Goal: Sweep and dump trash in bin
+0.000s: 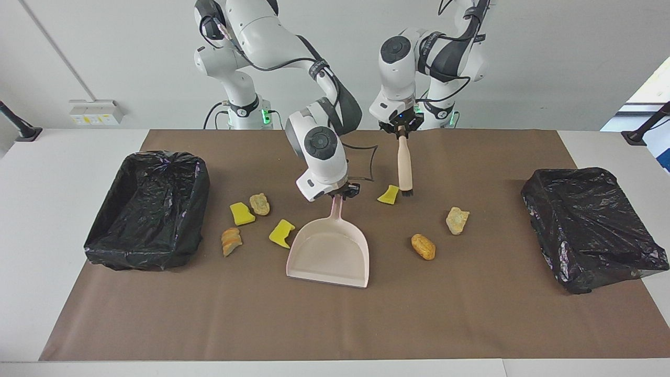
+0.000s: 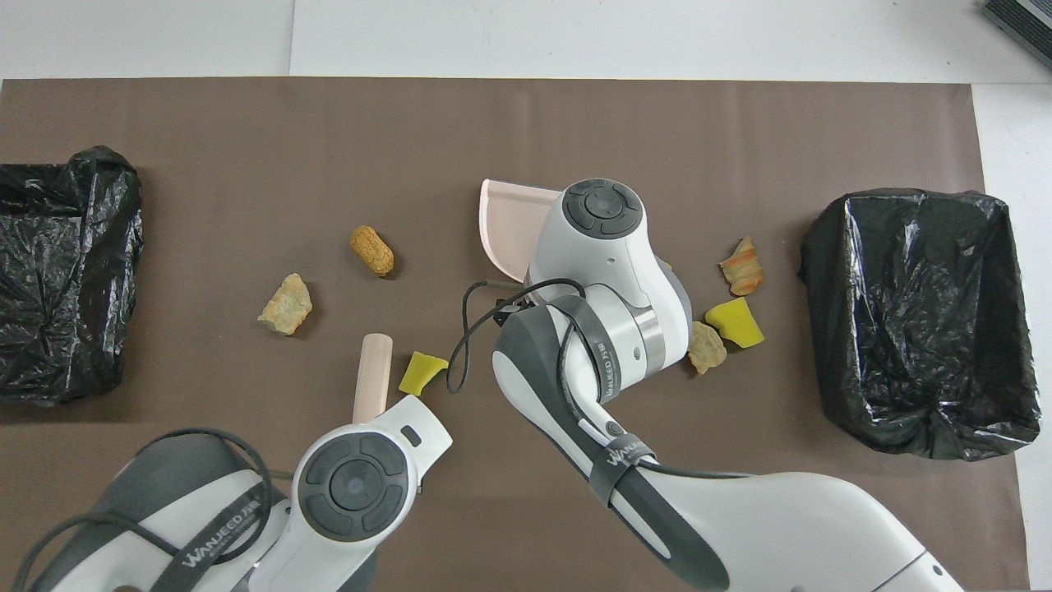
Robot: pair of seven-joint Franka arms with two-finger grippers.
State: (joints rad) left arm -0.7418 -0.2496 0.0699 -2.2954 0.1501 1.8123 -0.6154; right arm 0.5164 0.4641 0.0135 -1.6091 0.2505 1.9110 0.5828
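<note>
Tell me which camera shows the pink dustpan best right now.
The facing view. There the whole dustpan shows, mouth away from the robots, its handle running up into the right gripper. In the overhead view the right arm covers most of it, so only one corner of the pan peeks out.
</note>
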